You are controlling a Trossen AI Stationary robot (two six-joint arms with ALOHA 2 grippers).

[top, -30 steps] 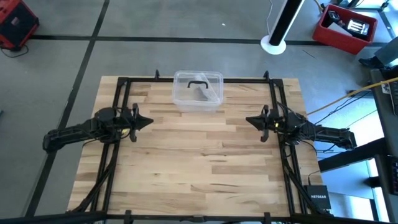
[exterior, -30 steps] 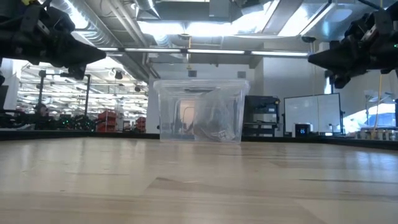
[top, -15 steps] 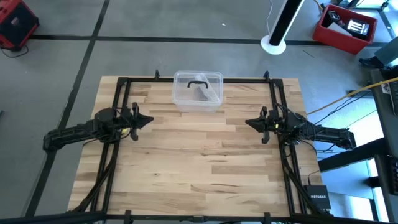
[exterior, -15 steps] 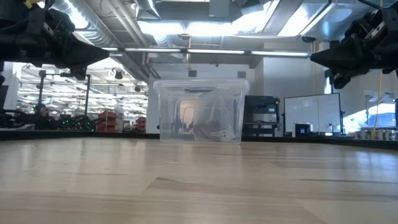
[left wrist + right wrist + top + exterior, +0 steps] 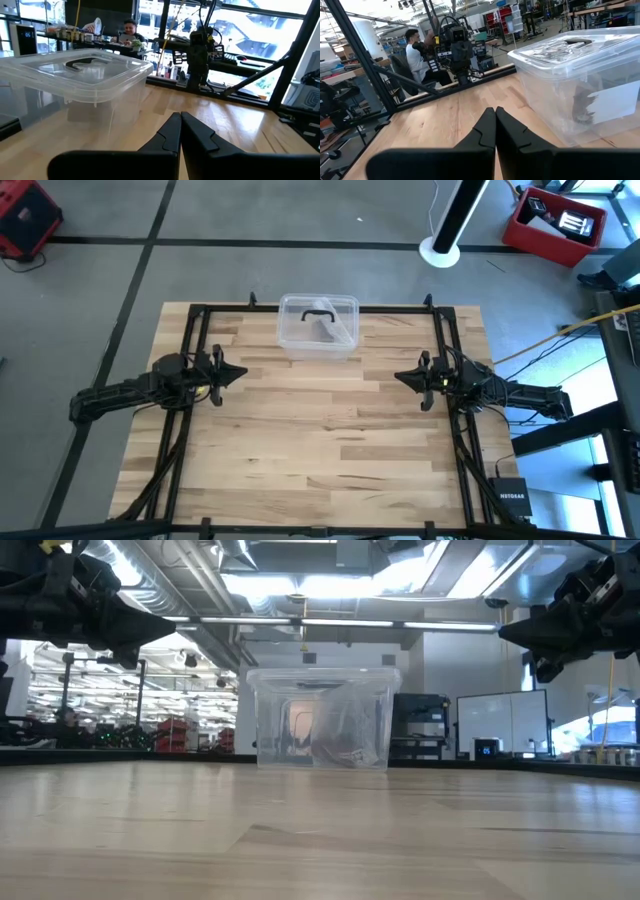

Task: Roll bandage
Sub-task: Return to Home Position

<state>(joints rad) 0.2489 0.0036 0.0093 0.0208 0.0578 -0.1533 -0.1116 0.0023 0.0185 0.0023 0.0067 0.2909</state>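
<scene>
The bandage itself does not show; a crinkled clear bag [image 5: 345, 730] with something dark in it sits inside a closed clear plastic box [image 5: 318, 326] with a dark handle, standing on its base at the table's far middle. My left gripper [image 5: 243, 373] hovers shut above the table's left side, pointing level toward the right. My right gripper [image 5: 398, 376] hovers shut above the right side, pointing level toward the left. Both are clear of the box, in the left wrist view [image 5: 179, 116] and the right wrist view [image 5: 494, 109] too.
A black frame [image 5: 320, 308] runs round the table's left, far and right sides. The wooden tabletop [image 5: 320, 440] lies bare between and in front of the arms. People sit at desks beyond the table [image 5: 417, 55].
</scene>
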